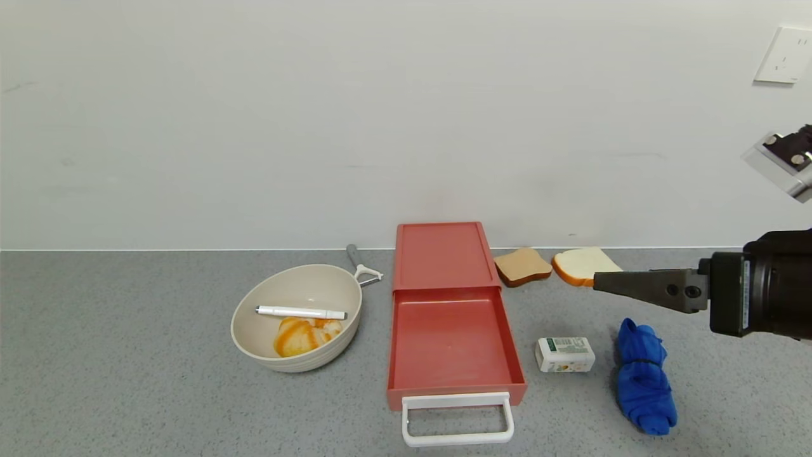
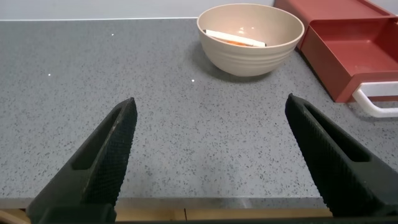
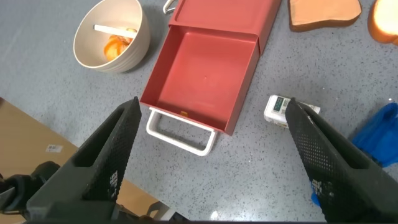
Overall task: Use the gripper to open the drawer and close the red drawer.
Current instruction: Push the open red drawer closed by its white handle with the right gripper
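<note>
While the red drawer (image 1: 451,330) sits pulled out at table centre, long axis twelve-to-six, its white handle (image 1: 457,419) lies toward eight o'clock of the nearer, spread-fingered right gripper (image 1: 602,281); the left gripper (image 2: 211,155) also gapes, empty.

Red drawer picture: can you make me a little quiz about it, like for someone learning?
1. True or false: the drawer is pulled open and its tray is empty.
2. What lies in the bowl? A) a pen and something orange B) a spoon C) nothing
3. Fill in: the drawer's handle is ____ in colour.

Key
1. True. The tray is slid out and nothing lies in it.
2. A. A white pen rests over an orange and white item.
3. White. The right gripper hangs open to the right of the drawer, touching nothing. The left gripper is open over bare counter.
</note>
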